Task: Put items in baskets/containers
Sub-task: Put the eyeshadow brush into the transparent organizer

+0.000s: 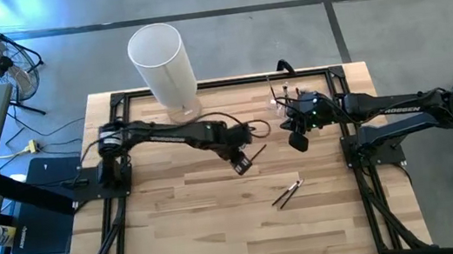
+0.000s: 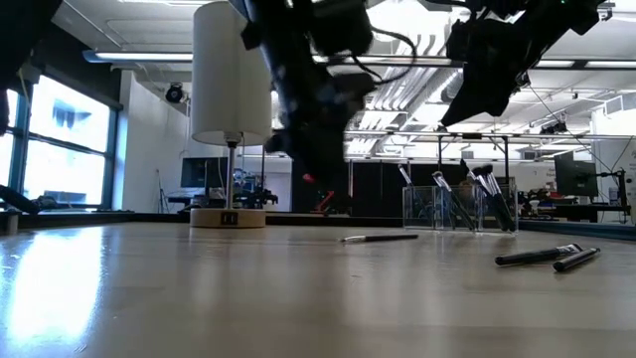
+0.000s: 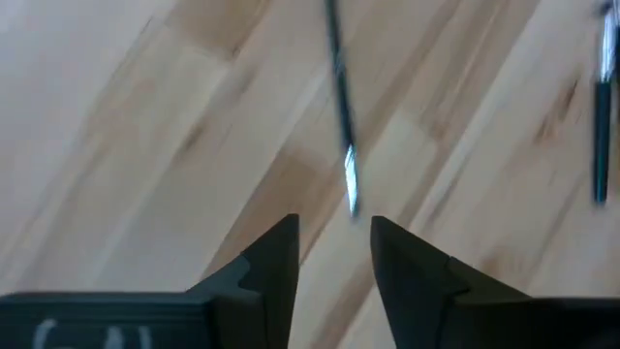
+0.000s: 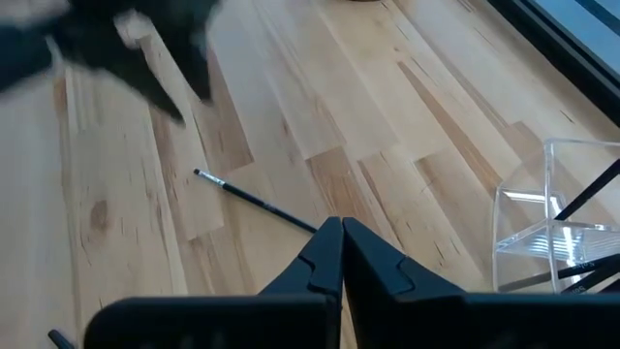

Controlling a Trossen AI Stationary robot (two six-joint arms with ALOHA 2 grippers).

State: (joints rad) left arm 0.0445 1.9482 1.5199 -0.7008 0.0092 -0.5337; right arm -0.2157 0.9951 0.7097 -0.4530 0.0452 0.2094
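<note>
Brush sorting, partly done — three brushes remain on the worktop (image 1: 187, 229).

Nearest, two brushes (image 2: 547, 257) lie side by side; beyond, a single brush (image 2: 380, 238) lies beneath the left end effector (image 3: 333, 252), fingers parted and empty. The right end effector (image 4: 342, 254), closed and empty, hovers near the clear holder (image 2: 452, 207), where several brushes already stand — clearest in the low and right wrist views. Farthest, the white cylinder (image 1: 163, 61); its contents are hidden.

White cylinder (image 1: 161, 59) (tan base), dark brushes (image 1: 288, 193), pale striped wood table (image 1: 196, 227)
</note>
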